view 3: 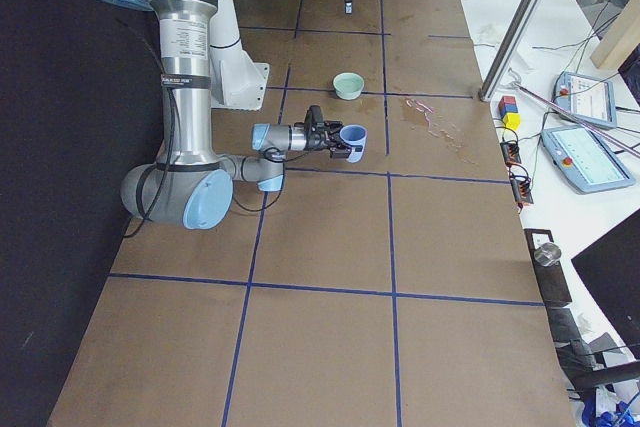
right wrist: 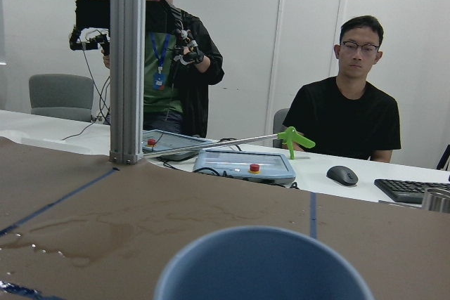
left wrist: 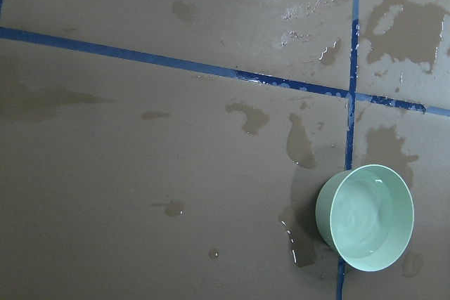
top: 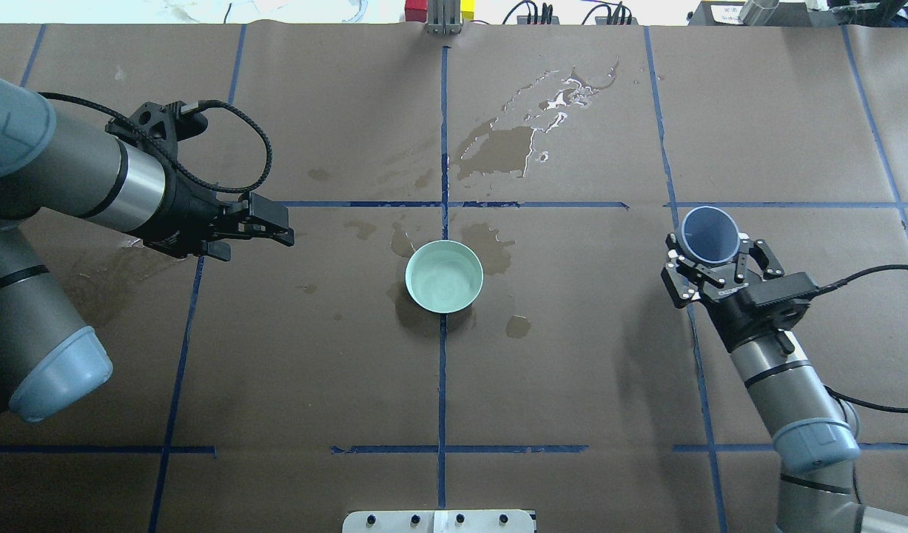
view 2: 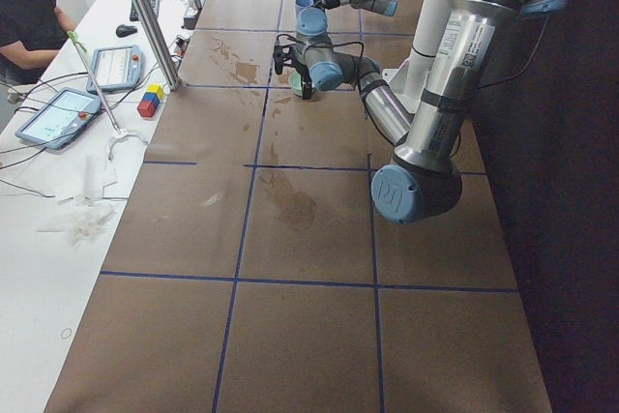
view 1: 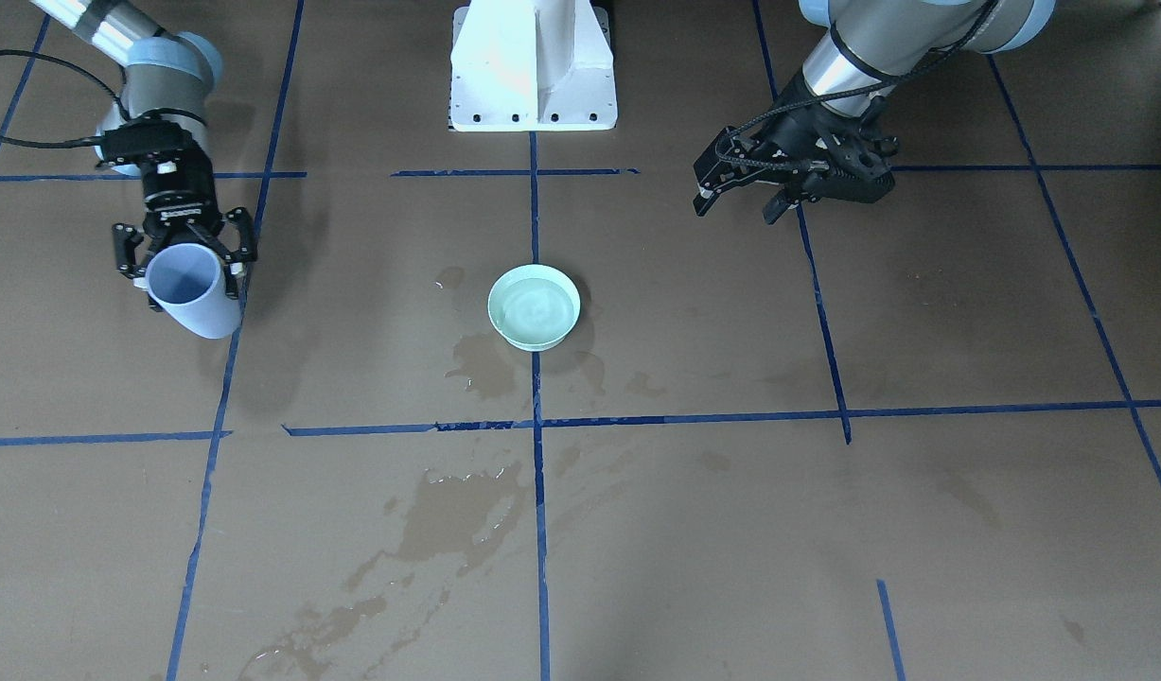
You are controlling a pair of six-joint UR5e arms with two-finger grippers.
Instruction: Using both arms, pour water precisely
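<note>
A robotics lab: a left arm (view 1: pixel 845 57) and a right arm (view 1: pixel 97 28) flank a white pedestal (view 1: pixel 533 66) at a brown table (view 1: pixel 921 530) gridded with blue tape (view 1: pixel 542 492). Beyond the fingers of the right gripper (top: pixel 711 250), a white bench (view 3: pixel 590 47) holds teach pendants (view 3: pixel 585 97), a keyboard (right wrist: pixel 411 189) and a mouse (right wrist: pixel 342 174), with two people (right wrist: pixel 348 103) behind it.

The paper (top: pixel 313 355) is matt brown, wet stains (top: pixel 498 152) gleaming near the smooth green bowl (top: pixel 408 281) (glossy water (top: pixel 445 275) inside). The cup (top: pixel 709 235) looks matt blue plastic; the arms (top: pixel 139 185), satin metal.
</note>
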